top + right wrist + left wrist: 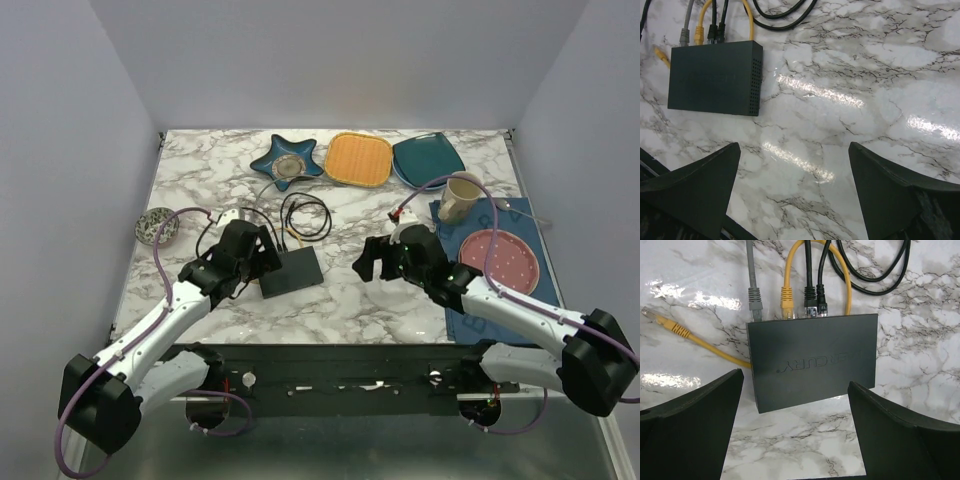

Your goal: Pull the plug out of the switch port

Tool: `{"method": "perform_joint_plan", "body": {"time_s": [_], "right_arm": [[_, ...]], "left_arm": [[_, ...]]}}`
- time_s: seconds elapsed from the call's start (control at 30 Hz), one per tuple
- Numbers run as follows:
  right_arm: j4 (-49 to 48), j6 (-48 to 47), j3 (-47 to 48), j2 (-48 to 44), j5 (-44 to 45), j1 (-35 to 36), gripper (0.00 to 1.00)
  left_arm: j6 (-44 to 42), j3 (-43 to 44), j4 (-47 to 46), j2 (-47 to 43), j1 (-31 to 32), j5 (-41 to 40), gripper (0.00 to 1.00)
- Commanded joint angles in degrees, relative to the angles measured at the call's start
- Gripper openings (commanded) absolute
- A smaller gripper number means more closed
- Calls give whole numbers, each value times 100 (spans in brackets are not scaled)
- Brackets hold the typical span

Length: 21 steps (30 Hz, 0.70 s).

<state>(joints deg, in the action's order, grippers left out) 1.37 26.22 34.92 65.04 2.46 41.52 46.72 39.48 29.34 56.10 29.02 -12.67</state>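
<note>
Fingers (pixel 695 425) of the left gripper (pixel 795 385) stand wide apart and empty, framing the near edge of the flat matte black switch box (pixel 812 360). The right gripper (pixel 795 150) is likewise spread and empty above the white marble tabletop (pixel 850 75), with the switch off to its left. Nothing pins the box, so a tug could drag it along. On its far edge a grey plug (pixel 755 299), a yellow plug (pixel 786 297) and two black plugs (pixel 811 296) sit tight together, so wide fingers may catch a neighbour or miss the latch. Beyond them, looped black cables (pixel 875 277) crowd the approach. A loose yellow cable end (pixel 662 321) lies to the left, and there is open marble to the right.
</note>
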Motion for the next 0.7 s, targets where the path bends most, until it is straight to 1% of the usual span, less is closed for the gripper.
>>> {"method": "perform_joint_plan", "body": {"time_s": [0.0,0.07,0.1,0.17,0.2,0.23,0.27,0.3,0.37,0.4,0.43,0.47,0.5,0.53,0.63,0.67], "right_arm": [[-260,138,541,438,-457,6,95],[-277,199,787,737,-544,6,91],[-277,217,1076,878,-580,6,88],[-277,261,1350,1344,-667,6,84],[-277,270,1595,1528,-703,6,79],[-269,279,1745,1843,-729,6,76],[-268,279,1877,2029,-808,6,72],[-251,279,1992,2187,-852,6,65],[-251,296,2343,2651,-931,14,60],[-251,305,2466,2794,-1010,6,55],[-251,314,2554,2943,-1063,14,54],[-251,349,2738,3188,-1098,14,53],[-251,375,2818,3330,-1159,23,50],[-251,375,2897,3436,-1195,32,49],[-251,402,3196,3832,-1265,84,49],[-242,376,3275,3919,-1265,111,49]], "left_arm": [[390,-204,-25,-90,16,-113,99],[636,-222,124,-11,16,-244,99],[698,-204,203,33,16,-393,97],[751,-187,352,156,-1,-456,92],[742,-178,396,156,-10,-500,87],[742,-204,449,139,-19,-500,85],[733,-213,458,104,-19,-491,81],[742,-283,467,60,-19,-500,73],[707,-388,362,-72,-19,-316,63],[698,-502,327,-99,-19,-272,55],[716,-555,283,-108,-10,-184,53],[733,-608,265,-99,-19,-157,48],[751,-687,274,-81,-19,-157,47],[794,-705,309,-46,-19,-192,46],[795,-767,257,103,-19,-193,36],[795,-784,221,147,-19,-105,35]]}}
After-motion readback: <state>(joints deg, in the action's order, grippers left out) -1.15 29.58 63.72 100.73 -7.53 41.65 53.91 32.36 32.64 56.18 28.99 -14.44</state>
